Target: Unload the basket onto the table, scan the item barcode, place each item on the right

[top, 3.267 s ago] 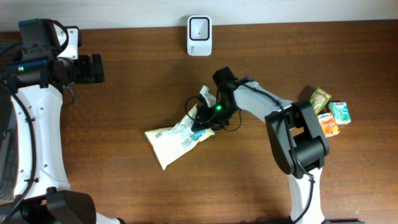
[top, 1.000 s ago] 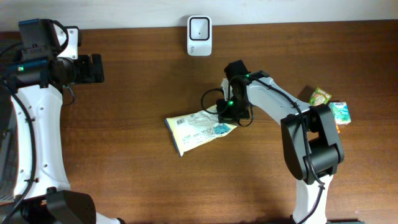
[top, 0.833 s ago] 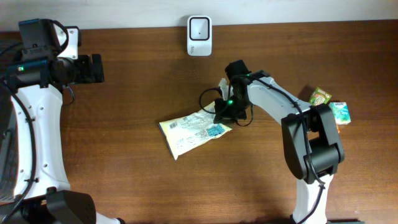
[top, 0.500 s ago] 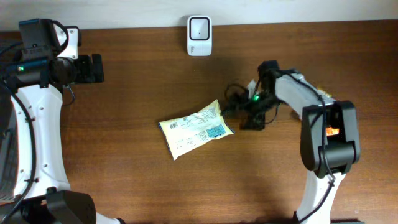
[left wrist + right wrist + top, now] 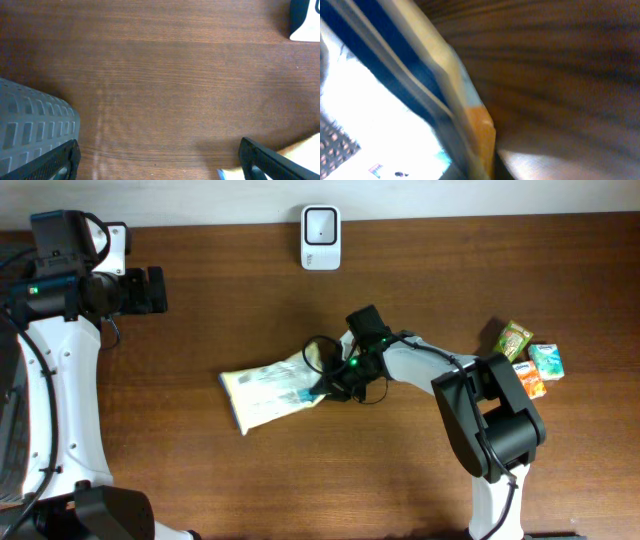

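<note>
At centre, right tool (image 5: 327, 384) low, clamping packet (image 5: 262, 388)

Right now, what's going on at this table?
The right gripper is shut on the right end of the pale snack packet, which lies mid-table, short of the white scanner at the far edge. The left gripper hangs open at the far left, holding nothing. Small cartons sit to the right.

Packet print: the packet (image 5: 265, 385), left of the middle in the overhead view, has dark lines and a blue patch, too small to read.
Box print: the small boxes (image 5: 528, 360) at the right are too small to read.
Right wrist view: all blurred.
</note>
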Robot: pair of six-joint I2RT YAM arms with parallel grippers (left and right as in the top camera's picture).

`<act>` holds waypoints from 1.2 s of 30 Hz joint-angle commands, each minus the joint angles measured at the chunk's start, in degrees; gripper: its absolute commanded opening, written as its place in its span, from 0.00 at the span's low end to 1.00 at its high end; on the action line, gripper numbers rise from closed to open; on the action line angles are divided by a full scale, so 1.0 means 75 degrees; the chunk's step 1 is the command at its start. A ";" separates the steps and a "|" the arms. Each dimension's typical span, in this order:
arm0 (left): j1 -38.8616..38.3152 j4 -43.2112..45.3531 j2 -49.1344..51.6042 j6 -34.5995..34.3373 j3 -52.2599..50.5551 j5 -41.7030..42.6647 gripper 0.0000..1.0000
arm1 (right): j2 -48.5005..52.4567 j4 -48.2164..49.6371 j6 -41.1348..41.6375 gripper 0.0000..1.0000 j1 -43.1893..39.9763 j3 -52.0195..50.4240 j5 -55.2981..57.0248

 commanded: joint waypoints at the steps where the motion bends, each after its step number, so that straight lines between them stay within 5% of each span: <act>1: 0.0032 0.0006 0.0061 0.0119 0.0023 0.0079 0.99 | 0.0236 0.0379 -0.0423 0.04 -0.0108 -0.0157 0.0478; 11: 0.0032 0.0006 0.0061 0.0119 0.0023 0.0079 0.99 | -0.0892 -0.0297 -0.2801 0.06 -0.1349 -0.0073 0.0711; 12: 0.0032 0.0006 0.0061 0.0122 0.0023 0.0079 0.99 | -0.0892 -0.0326 -0.2853 0.25 -0.1498 -0.0073 0.0755; 15: 0.0032 0.0006 0.0061 0.0122 0.0023 0.0079 0.99 | -0.0895 -0.0469 -0.2836 0.63 -0.1836 -0.0064 0.0749; 17: 0.0032 0.0006 0.0061 0.0122 0.0023 0.0079 0.99 | -0.0895 -0.0790 -0.2620 0.70 -0.1929 -0.0044 0.0749; 19: 0.0032 0.0006 0.0061 0.0122 0.0023 0.0079 0.99 | -0.0895 -0.1664 -0.2081 0.96 -0.1810 -0.0044 0.0755; 20: 0.0032 0.0006 0.0061 0.0122 0.0023 0.0079 0.99 | -0.0895 -0.1868 -0.1909 0.99 -0.1670 -0.0044 0.0752; 23: 0.0032 0.0006 0.0061 0.0122 0.0023 0.0079 0.99 | -0.0895 -0.1679 -0.0970 0.99 -0.1113 -0.0047 0.1014; 27: 0.0032 0.0006 0.0061 0.0122 0.0023 0.0079 0.99 | -0.0833 -0.0329 0.1679 0.99 0.0219 -0.0052 0.3532; 31: 0.0032 0.0006 0.0061 0.0122 0.0023 0.0079 0.99 | -0.0670 0.0784 0.1711 0.98 0.0979 -0.0052 0.4817; 32: 0.0032 0.0006 0.0061 0.0122 0.0023 0.0079 0.99 | -0.0586 0.0854 0.1711 0.87 0.1029 -0.0052 0.4992; 35: 0.0032 0.0006 0.0061 0.0122 0.0023 0.0079 0.99 | -0.0219 0.0831 0.1705 0.22 0.1029 -0.0052 0.5027; 36: 0.0032 0.0006 0.0061 0.0122 0.0023 0.0079 0.99 | -0.0160 0.0804 0.1638 0.11 0.1020 -0.0052 0.4931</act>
